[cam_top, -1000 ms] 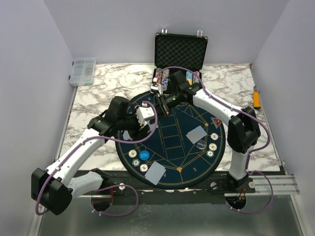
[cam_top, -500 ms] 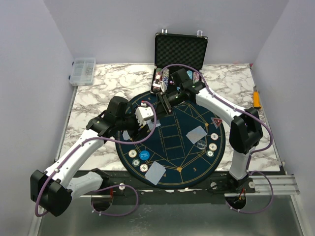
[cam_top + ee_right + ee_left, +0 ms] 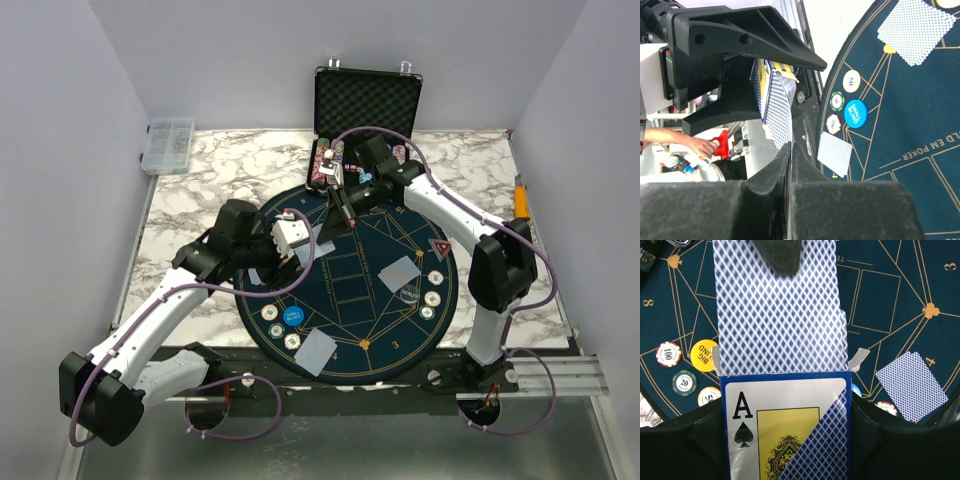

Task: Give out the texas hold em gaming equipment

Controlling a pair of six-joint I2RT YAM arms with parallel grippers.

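My left gripper [image 3: 291, 241] is shut on a deck box [image 3: 785, 430] with an ace of spades on its face, held over the left side of the round dark-blue mat [image 3: 350, 300]. A blue-backed card [image 3: 775, 320] sticks halfway out of the box. My right gripper [image 3: 345, 210] is shut on that card's far end; in the right wrist view its fingers [image 3: 782, 160] pinch the card's edge [image 3: 780, 115]. Face-down cards lie on the mat [image 3: 402, 270] [image 3: 318, 350] [image 3: 258, 275]. A blue small-blind disc [image 3: 292, 318] and cream chips [image 3: 270, 312] sit near left; more chips [image 3: 432, 298] sit near right.
An open black case [image 3: 368, 100] with rows of chips stands at the far edge of the mat, just behind my right wrist. A clear compartment box [image 3: 168, 145] is at the far left of the marble table. A yellow tool [image 3: 522, 197] lies at the right edge.
My right gripper has pulled back toward the case with the card pinched, drawing it farther out of the box. My left gripper has shifted slightly with the box.
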